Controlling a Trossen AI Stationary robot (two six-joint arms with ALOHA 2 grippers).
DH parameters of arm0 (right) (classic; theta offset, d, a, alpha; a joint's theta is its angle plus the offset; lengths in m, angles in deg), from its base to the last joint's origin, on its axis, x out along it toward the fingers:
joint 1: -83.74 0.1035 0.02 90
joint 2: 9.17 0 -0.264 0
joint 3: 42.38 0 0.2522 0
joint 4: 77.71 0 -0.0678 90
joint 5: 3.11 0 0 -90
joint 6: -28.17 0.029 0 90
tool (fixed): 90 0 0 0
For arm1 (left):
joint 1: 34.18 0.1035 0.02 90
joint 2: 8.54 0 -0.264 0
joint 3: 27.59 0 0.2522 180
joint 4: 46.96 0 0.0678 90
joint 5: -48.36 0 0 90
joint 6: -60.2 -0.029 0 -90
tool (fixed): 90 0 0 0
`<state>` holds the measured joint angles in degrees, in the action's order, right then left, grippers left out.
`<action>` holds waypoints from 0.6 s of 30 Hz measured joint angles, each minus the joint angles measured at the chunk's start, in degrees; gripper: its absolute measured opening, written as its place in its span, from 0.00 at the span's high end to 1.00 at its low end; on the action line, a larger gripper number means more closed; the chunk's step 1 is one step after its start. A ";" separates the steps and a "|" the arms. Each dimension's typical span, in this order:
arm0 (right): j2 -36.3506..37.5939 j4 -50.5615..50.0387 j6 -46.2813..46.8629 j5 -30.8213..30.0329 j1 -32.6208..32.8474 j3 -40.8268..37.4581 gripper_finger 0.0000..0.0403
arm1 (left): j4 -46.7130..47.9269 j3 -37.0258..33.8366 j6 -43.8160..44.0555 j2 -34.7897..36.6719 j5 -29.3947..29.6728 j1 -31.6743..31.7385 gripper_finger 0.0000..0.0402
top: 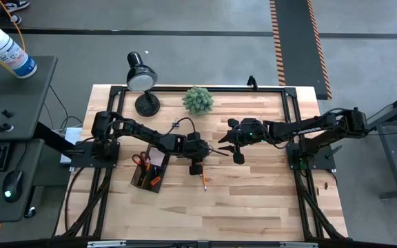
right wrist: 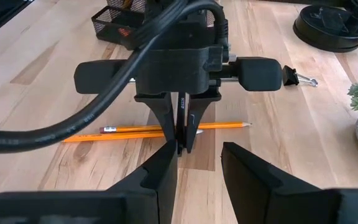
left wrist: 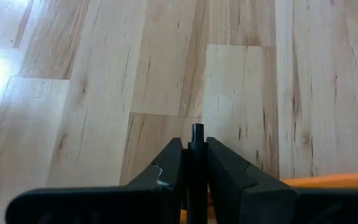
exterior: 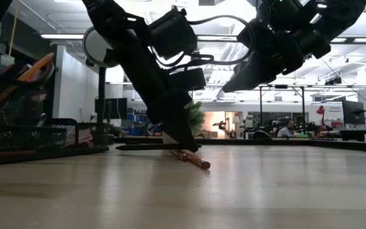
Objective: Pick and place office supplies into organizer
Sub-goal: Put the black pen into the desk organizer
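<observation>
the left gripper (top: 197,167) stood low over the worktop (top: 253,193) right of the organizer (top: 150,171), its jaws nearly closed on a thin dark pen (left wrist: 196,162) that lay nearly level between them, just over the wood. a yellow-orange pencil (right wrist: 160,130) lay flat on the worktop just behind those jaws, not gripped. the right gripper (top: 234,140) hung above the worktop close by, facing the left one, its jaws parted about halfway and holding nothing. a black binder clip (right wrist: 297,78) lay farther off near the lamp base (right wrist: 337,25).
</observation>
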<state>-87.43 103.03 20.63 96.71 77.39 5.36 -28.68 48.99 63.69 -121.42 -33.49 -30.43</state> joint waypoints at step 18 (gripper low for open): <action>0.00 -3.01 -2.05 0.02 -3.08 0.00 0.71 | 15.28 9.18 0.85 1.57 2.62 -1.75 0.97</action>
<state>-87.43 100.02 18.58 96.73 74.32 5.36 -13.40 58.18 64.54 -119.86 -30.87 -32.18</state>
